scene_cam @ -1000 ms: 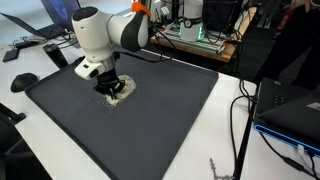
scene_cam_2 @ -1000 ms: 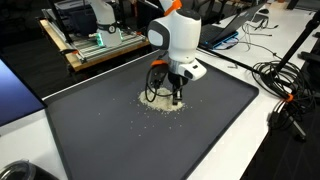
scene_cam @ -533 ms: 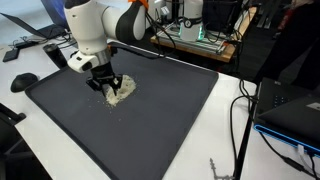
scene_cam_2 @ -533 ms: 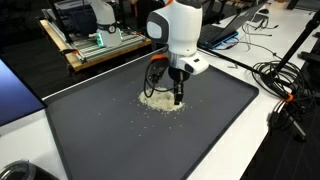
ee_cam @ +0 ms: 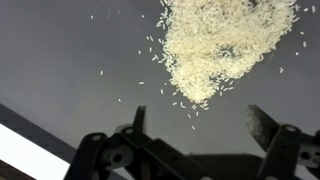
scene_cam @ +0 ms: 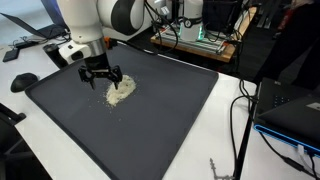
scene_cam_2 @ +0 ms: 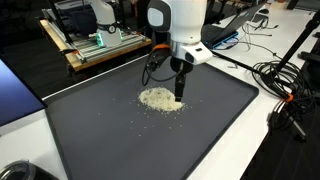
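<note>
**Open gripper held over the edge of a rice pile**

The gripper [scene_cam: 101, 76] is seen raised clear of the dark mat [scene_cam: 160, 125], with its jaws spread wide and nothing held between them. In the wrist view the two fingers [ee_cam: 262, 125] are shown far apart at the bottom of the picture, and only bare mat lies in the gap.

A rice pile [scene_cam: 121, 90] is found on the mat just beside and below the gripper, near the mat's far half in both exterior views. In the wrist view the rice pile [ee_cam: 215, 45] lies ahead of the fingertips and is shifted slightly towards one finger. It is broad at its far side and narrows to a tip that points back towards the open gap, so its long axis runs roughly away from the gripper. Stray grains [ee_cam: 150, 55] are scattered around it. No contact with the rice is seen.
</note>
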